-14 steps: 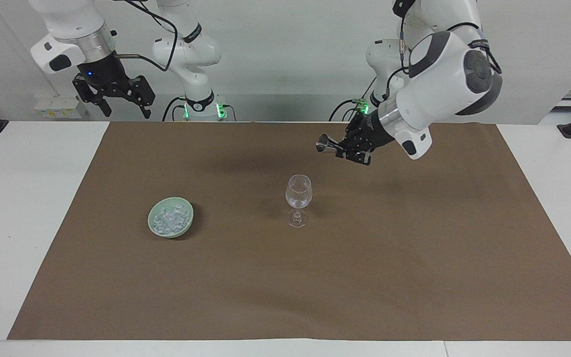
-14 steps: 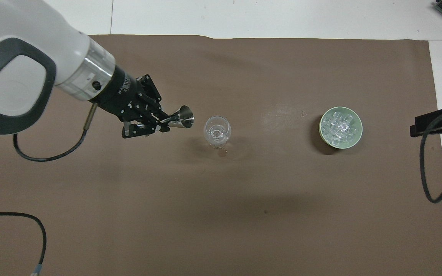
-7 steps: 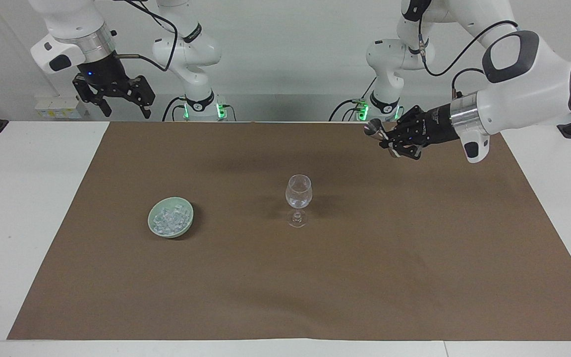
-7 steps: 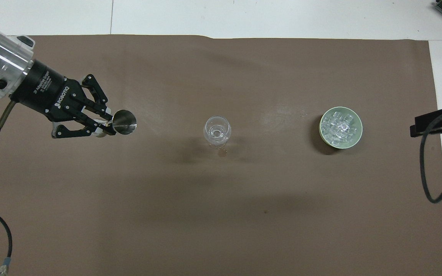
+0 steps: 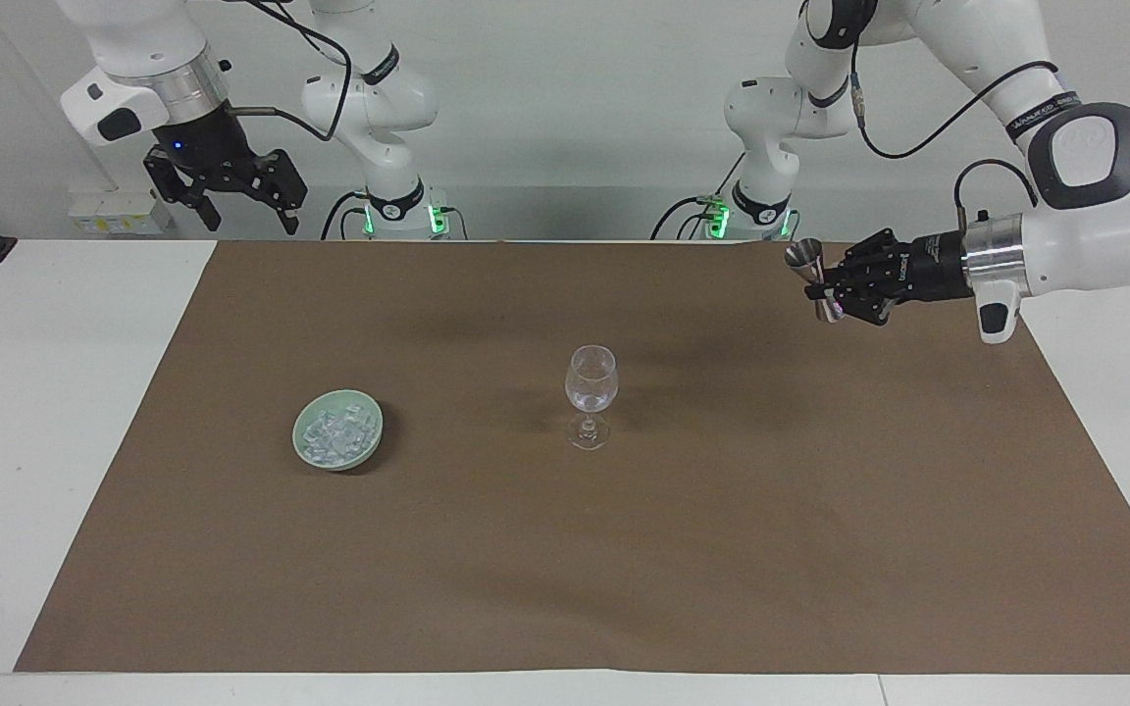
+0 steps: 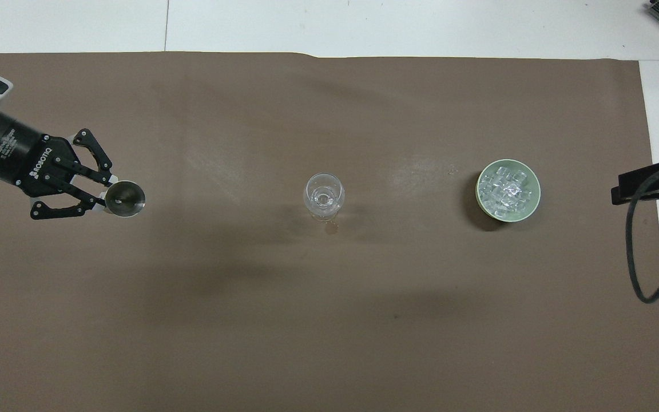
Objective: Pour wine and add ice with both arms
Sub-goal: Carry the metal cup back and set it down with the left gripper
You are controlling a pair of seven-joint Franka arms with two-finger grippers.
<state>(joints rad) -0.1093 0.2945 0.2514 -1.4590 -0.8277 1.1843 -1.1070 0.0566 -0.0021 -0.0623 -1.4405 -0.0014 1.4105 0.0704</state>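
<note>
Facing view. The left gripper (image 5: 823, 287), black and two-fingered on a white jointed arm, is held slanting downward in the air over the brown paper mat (image 5: 565, 549) at the left arm's end of the table. Its fingers are clamped on the narrow waist of a small silver double-cone metal jigger (image 5: 813, 279), which stands roughly upright in the grip; whether the jigger contains anything cannot be made out. The clear stemmed wine glass (image 5: 590, 394) stands upright on the mat, well apart from this gripper toward the middle of the table. The ice (image 5: 337, 434), a heap of small clear cubes, lies in a pale green round bowl (image 5: 308, 453) farther still from the left gripper, toward the right arm's end. The right gripper (image 5: 249, 214) waits raised over the white table's edge at the right arm's end, its fingers spread wide and holding nothing. Both arms are cut off at the top edge.

Overhead view. The left gripper (image 6: 104, 195) enters from the edge, its arm mostly cut off; white lettering on its black body reads "ROBOTIQ", with smaller print above it illegible. The jigger (image 6: 125, 198) shows its open mouth. The wine glass (image 6: 324, 196), the bowl (image 6: 483, 205) and the ice (image 6: 507, 189) stand in a row with this gripper. Of the right arm, only a black part and a looping cable show at the edge.
</note>
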